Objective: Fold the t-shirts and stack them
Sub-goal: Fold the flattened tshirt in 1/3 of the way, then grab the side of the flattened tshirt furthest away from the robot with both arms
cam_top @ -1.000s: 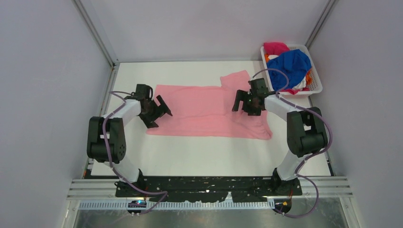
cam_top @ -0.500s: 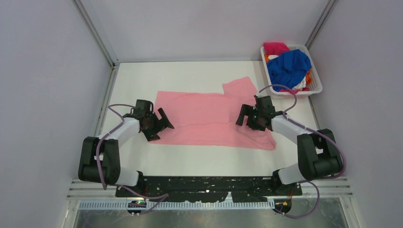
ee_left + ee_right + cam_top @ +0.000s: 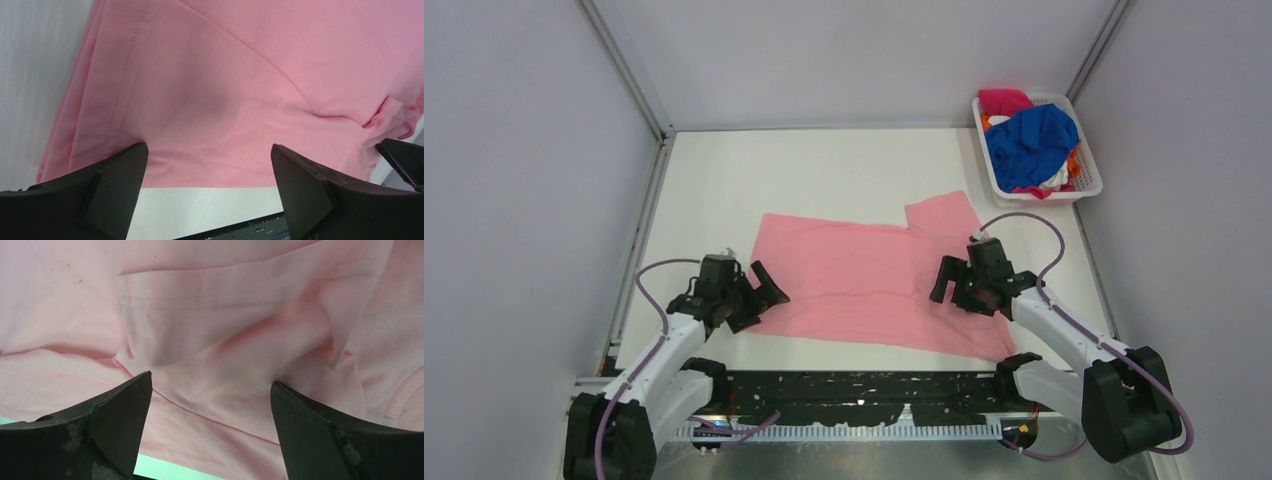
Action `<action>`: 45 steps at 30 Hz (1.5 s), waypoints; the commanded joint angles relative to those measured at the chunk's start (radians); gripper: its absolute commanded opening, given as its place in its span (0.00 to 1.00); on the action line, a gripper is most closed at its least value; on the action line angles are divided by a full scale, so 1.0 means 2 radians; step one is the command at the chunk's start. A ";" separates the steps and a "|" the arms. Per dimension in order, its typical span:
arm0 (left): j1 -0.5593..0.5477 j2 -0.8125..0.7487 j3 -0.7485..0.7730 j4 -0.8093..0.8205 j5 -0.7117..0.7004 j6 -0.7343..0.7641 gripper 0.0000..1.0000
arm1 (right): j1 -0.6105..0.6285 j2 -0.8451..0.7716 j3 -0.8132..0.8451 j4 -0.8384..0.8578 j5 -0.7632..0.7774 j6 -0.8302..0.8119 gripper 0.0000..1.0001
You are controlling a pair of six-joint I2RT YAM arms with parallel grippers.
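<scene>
A light pink t-shirt (image 3: 854,275) lies spread flat on the white table, its near hem close to the front edge. My left gripper (image 3: 759,303) is open, its fingers spread wide and resting on the shirt's left near corner (image 3: 225,75). My right gripper (image 3: 956,293) is open, fingers spread on the shirt's right part near a sleeve seam (image 3: 225,300). Neither holds cloth between its fingers. A royal blue shirt (image 3: 1029,140), a magenta one (image 3: 1004,100), an orange one (image 3: 1076,160) and a white one (image 3: 1056,180) lie bunched in the basket.
The white mesh basket (image 3: 1092,170) stands at the back right corner. Bare table (image 3: 754,170) stretches behind the pink shirt. The black base rail (image 3: 864,385) runs along the near edge, just in front of the hem. Grey walls close in left, right and back.
Both arms have drawn back toward the near edge with open fingers on the pink shirt. The shirt has slid forward and a little to the right with them.
</scene>
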 commanded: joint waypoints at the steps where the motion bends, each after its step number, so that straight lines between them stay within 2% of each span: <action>1: -0.006 -0.042 -0.054 -0.102 0.003 -0.019 1.00 | 0.002 -0.006 -0.005 -0.042 0.046 0.006 0.95; 15: -0.011 -0.220 -0.103 -0.189 0.012 -0.068 1.00 | 0.002 0.014 0.027 0.001 0.081 -0.038 0.95; 28: -0.012 -0.312 -0.111 -0.262 0.018 -0.091 1.00 | -0.001 0.003 0.055 0.009 0.074 -0.071 0.95; 33: -0.012 -0.304 -0.079 -0.259 0.019 -0.082 1.00 | -0.001 -0.018 0.062 0.012 0.055 -0.076 0.95; 38: -0.012 -0.269 0.037 -0.274 -0.006 -0.046 0.99 | -0.001 -0.034 0.081 -0.006 0.043 -0.077 0.95; 41: -0.012 -0.228 0.096 -0.265 -0.033 -0.025 1.00 | -0.001 -0.038 0.098 -0.010 0.042 -0.075 0.95; 45: -0.011 -0.127 0.159 -0.184 -0.037 0.007 1.00 | -0.004 -0.025 0.127 -0.009 0.050 -0.074 0.95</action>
